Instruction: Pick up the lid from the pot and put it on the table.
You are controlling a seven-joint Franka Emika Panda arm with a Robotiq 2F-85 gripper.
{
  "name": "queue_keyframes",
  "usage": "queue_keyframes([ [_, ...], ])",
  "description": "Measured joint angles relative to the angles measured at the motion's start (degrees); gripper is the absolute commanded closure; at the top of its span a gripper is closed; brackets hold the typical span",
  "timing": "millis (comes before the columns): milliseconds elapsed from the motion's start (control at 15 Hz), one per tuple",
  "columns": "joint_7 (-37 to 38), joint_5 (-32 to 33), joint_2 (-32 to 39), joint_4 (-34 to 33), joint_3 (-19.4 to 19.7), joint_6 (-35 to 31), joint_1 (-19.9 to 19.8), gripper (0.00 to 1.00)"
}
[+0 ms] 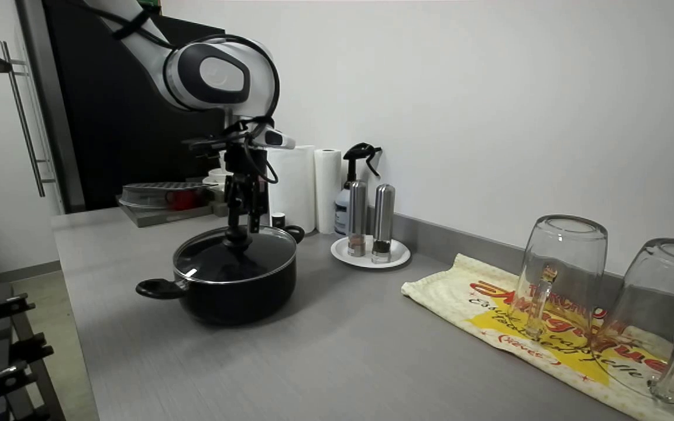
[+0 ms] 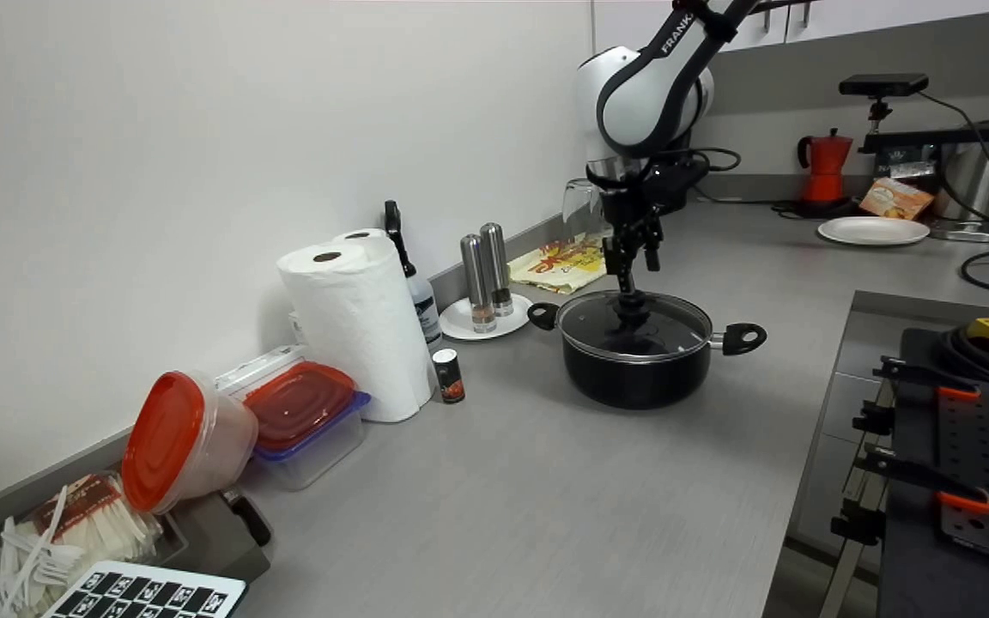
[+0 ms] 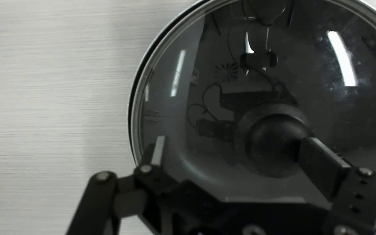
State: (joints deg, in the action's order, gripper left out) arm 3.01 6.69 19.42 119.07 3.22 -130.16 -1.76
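The lid (image 1: pixel 270 248) sits on the black pot (image 1: pixel 240 301) in both exterior views; the lid (image 2: pixel 670 324) has a glassy dark dome, metal rim and black knob (image 2: pixel 632 311). The pot (image 2: pixel 636 378) stands on the grey table (image 1: pixel 325 362). My gripper (image 1: pixel 243 225) points down just above the lid's middle. In the wrist view the gripper (image 3: pixel 233 140) is open with a wide gap. The knob (image 3: pixel 273 140) is between the fingers, close by the right finger and well apart from the left one. I cannot tell whether the right finger touches it.
A white plate (image 1: pixel 337 254) with two metal mills (image 1: pixel 358 216) stands near the wall. Paper towel rolls (image 2: pixel 361 326), a spray bottle (image 2: pixel 421 300) and a small jar (image 2: pixel 449 376) are nearby. Clear upturned glasses (image 1: pixel 565 257) stand on a patterned cloth (image 1: pixel 460 286). The table's front edge (image 2: pixel 812 463) is beside the pot.
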Motion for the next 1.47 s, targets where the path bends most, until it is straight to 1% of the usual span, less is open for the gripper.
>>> queue_keyframes([
  [733,-0.07,-2.63,0.25,0.94,-1.98,0.04,0.05,0.00],
  [1467,-0.07,-3.20,0.69,0.94,-2.51,-0.25,0.49,0.00],
])
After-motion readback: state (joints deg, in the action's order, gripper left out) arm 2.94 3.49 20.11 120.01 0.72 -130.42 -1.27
